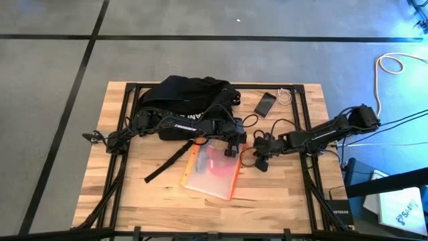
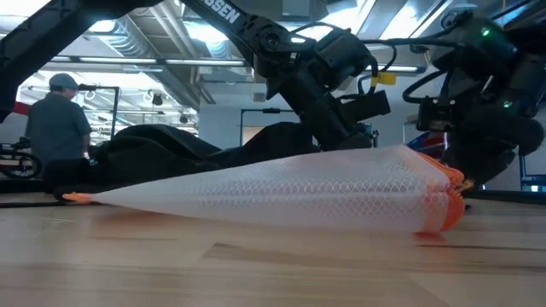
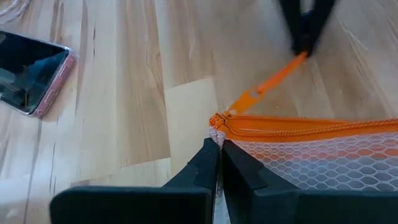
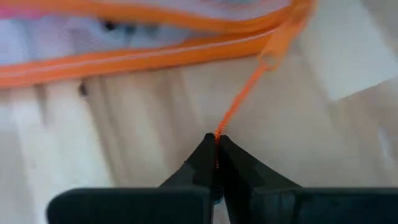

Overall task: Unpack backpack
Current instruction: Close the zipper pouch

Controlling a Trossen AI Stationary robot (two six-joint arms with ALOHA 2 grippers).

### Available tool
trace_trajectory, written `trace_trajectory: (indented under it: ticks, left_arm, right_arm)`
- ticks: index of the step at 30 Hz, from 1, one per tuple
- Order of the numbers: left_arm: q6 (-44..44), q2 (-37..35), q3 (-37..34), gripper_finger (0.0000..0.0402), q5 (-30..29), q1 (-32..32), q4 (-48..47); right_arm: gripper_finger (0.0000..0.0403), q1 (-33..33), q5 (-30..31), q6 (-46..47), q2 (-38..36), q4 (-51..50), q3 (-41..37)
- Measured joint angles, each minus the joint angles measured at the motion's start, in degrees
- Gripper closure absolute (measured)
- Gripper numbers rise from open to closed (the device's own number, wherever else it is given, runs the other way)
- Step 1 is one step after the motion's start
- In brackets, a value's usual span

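High view, backpack (image 1: 184, 97) half hidden behind left arm (image 1: 167, 122)

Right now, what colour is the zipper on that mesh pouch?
Orange; the zipper on the white mesh pouch shows best in the left wrist view.

A black backpack (image 1: 180, 97) with white lettering lies on a pale, light-brown wooden table (image 1: 281, 194). A translucent white mesh pouch (image 1: 212, 169) has a honeycomb pattern, an orange zipper (image 3: 311, 127) and an orange pull cord (image 4: 239, 102). The phone (image 1: 265, 104) is black with a pink edge.
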Motion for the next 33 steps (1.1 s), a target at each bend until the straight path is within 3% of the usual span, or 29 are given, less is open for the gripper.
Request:
trace_trajectory:
  ticks: [7,14,20,25,29,33]
  left_arm:
    - [-1.43,0.04,0.0,0.0401,0.31,-0.14,-0.11]
    - [-2.96,0.04,0.01,0.0401,-0.81,-0.09,-0.27]
    - [-3.05,0.04,0.02,0.0402,-0.72,-0.1,-0.64]
    - [-3.66,0.04,0.02,0.0402,-0.48,-0.25,-1.74]
    - [-4.12,0.04,0.02,0.0402,-0.43,-0.69,-1.98]
    - [-4.12,0.02,0.02,0.0402,-0.06,-1.11,-2.04]
  right_arm:
    - [0.0403,7.67,0.89,4.28,0.88,-4.79,6.62]
    - [0.0402,13.94,2.09,9.02,9.81,-5.32,11.86]
    - [0.0402,17.23,12.83,10.67,15.05,-8.75,16.52]
    - [0.0387,17.28,25.97,11.63,15.27,-8.96,16.74]
    - [0.0349,17.58,29.63,11.68,15.2,-6.22,16.54]
    - [0.0283,19.51,32.79,11.7,15.59,-4.21,16.52]
